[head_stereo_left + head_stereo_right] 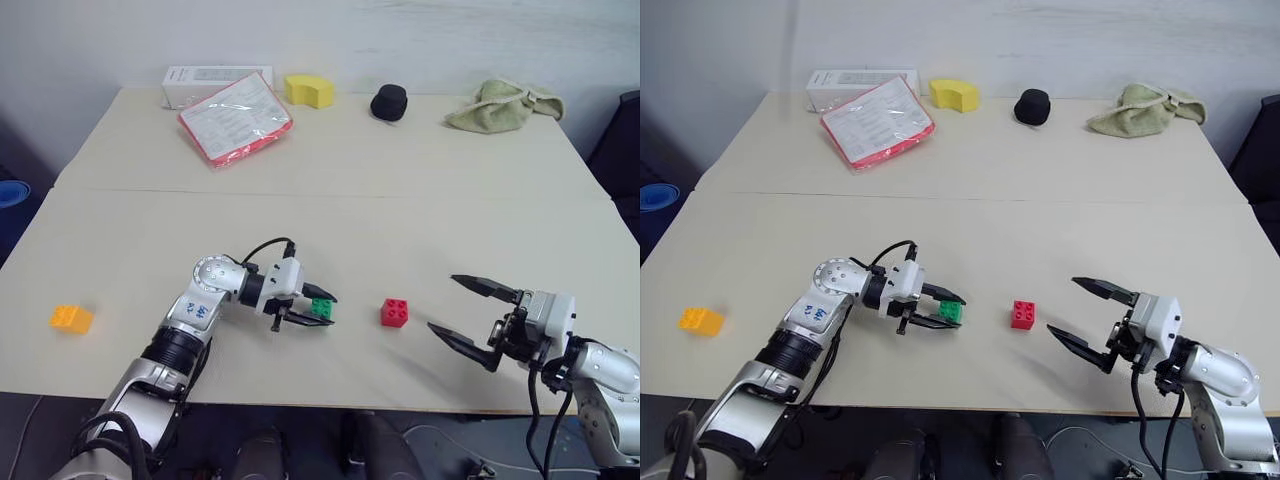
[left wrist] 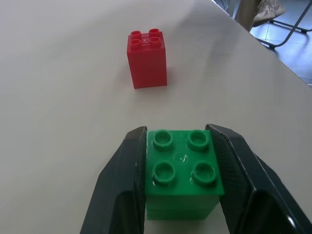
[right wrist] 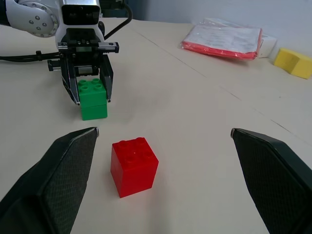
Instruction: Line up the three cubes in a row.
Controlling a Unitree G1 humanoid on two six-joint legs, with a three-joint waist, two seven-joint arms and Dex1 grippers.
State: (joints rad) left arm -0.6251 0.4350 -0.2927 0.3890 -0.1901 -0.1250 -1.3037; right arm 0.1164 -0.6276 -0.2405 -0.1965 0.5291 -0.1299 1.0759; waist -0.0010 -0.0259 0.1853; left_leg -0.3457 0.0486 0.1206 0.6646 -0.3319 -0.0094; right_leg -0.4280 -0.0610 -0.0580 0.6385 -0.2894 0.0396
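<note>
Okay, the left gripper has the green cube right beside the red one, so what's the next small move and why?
Probably open the left gripper and back off. It is shut on the green cube, which seems to rest on the table next to the red cube. The orange-yellow cube sits far off, to be fetched next.

The two head views looked down over the table (image 1: 330, 190) from above, while each wrist view faced low and close toward the green cube (image 2: 184, 170) and red cube (image 3: 133, 165).
</note>
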